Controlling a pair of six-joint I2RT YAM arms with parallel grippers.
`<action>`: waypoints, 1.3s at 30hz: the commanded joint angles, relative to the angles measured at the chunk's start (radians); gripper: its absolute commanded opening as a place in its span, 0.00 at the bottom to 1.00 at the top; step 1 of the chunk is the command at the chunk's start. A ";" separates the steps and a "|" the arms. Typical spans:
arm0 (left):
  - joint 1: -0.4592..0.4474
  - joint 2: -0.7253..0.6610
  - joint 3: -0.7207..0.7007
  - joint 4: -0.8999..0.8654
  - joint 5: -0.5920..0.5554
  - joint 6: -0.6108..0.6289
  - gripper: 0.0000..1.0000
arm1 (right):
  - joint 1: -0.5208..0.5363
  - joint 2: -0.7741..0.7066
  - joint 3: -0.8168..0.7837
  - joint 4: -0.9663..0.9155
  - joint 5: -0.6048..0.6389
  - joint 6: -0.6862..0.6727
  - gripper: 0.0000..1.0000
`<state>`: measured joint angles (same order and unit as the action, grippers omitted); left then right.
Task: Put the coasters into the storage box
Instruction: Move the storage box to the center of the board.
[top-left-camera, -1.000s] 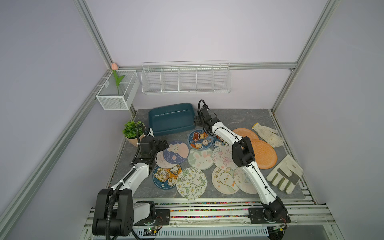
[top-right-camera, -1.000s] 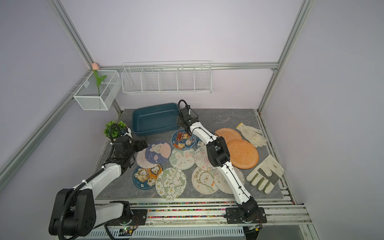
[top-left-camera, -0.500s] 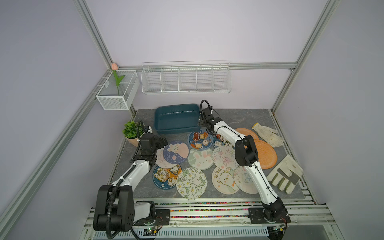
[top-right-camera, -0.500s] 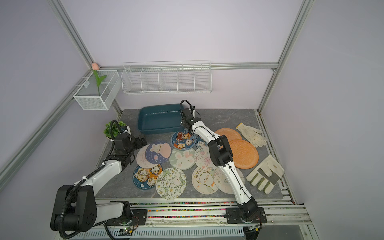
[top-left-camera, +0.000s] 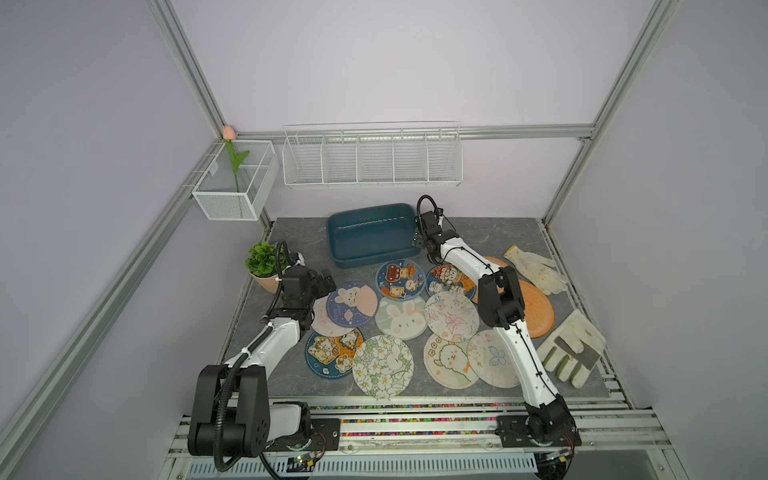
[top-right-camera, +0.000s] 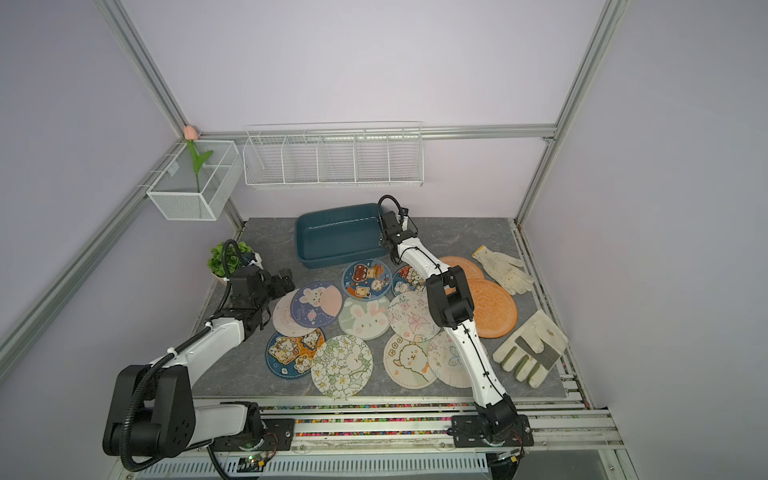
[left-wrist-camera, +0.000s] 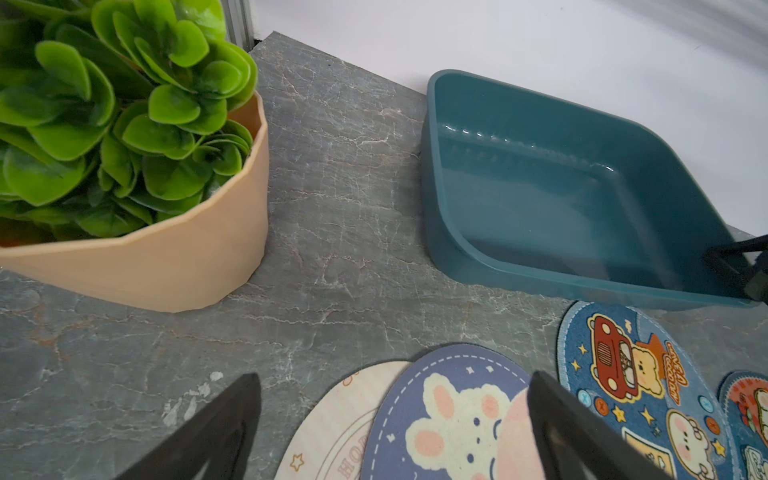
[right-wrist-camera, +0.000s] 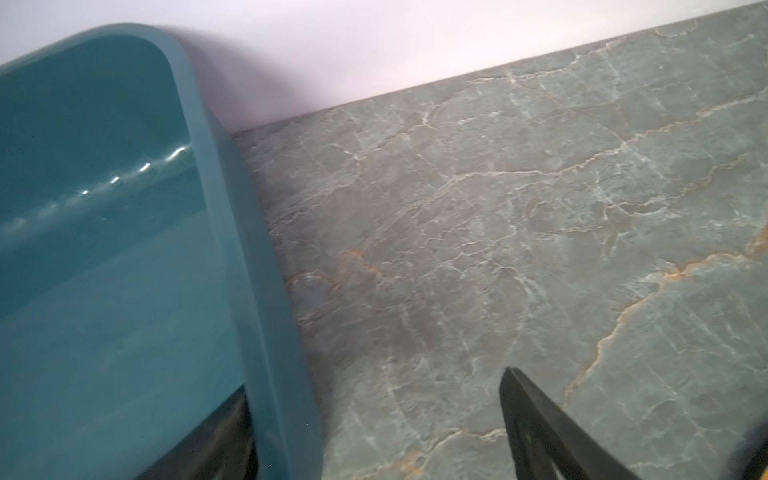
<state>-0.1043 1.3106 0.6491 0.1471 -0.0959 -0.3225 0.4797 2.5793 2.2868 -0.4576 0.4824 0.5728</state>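
The storage box (top-left-camera: 370, 232) (top-right-camera: 336, 239) is a teal tub at the back, open side up with nothing inside. My right gripper (top-left-camera: 417, 237) (top-right-camera: 384, 241) (right-wrist-camera: 376, 382) is open astride its right wall (right-wrist-camera: 266, 316), one finger inside and one over the table. Several coasters lie spread in front of the box, some overlapping. My left gripper (top-left-camera: 327, 277) (top-right-camera: 286, 277) (left-wrist-camera: 395, 376) is open well above the far edges of a purple bunny coaster (top-left-camera: 351, 303) (left-wrist-camera: 449, 419) and the pink striped coaster (top-left-camera: 322, 322) (left-wrist-camera: 332, 424) beneath it. Two plain orange coasters (top-left-camera: 536, 309) lie at the right.
A potted plant (top-left-camera: 264, 264) (left-wrist-camera: 124, 166) stands at the left edge beside my left gripper. Two off-white gloves (top-left-camera: 534, 266) (top-left-camera: 573, 353) lie at the right. White wire baskets (top-left-camera: 372, 158) (top-left-camera: 235, 183) hang on the walls above the table.
The storage box has shifted to the right along the back wall with my right gripper. My left gripper has hardly moved.
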 joint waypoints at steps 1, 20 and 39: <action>-0.002 0.013 0.034 -0.006 -0.013 -0.018 0.99 | -0.014 -0.065 -0.050 -0.033 0.037 -0.006 0.87; -0.048 0.053 0.088 -0.032 0.007 -0.013 0.99 | -0.060 -0.147 -0.191 0.027 0.078 -0.042 0.96; -0.186 0.238 0.278 -0.103 0.116 -0.101 0.99 | -0.057 -0.463 -0.522 0.041 -0.202 -0.146 0.93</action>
<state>-0.2707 1.4982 0.8734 0.0673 -0.0238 -0.3782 0.4206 2.1983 1.8412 -0.3912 0.3584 0.4450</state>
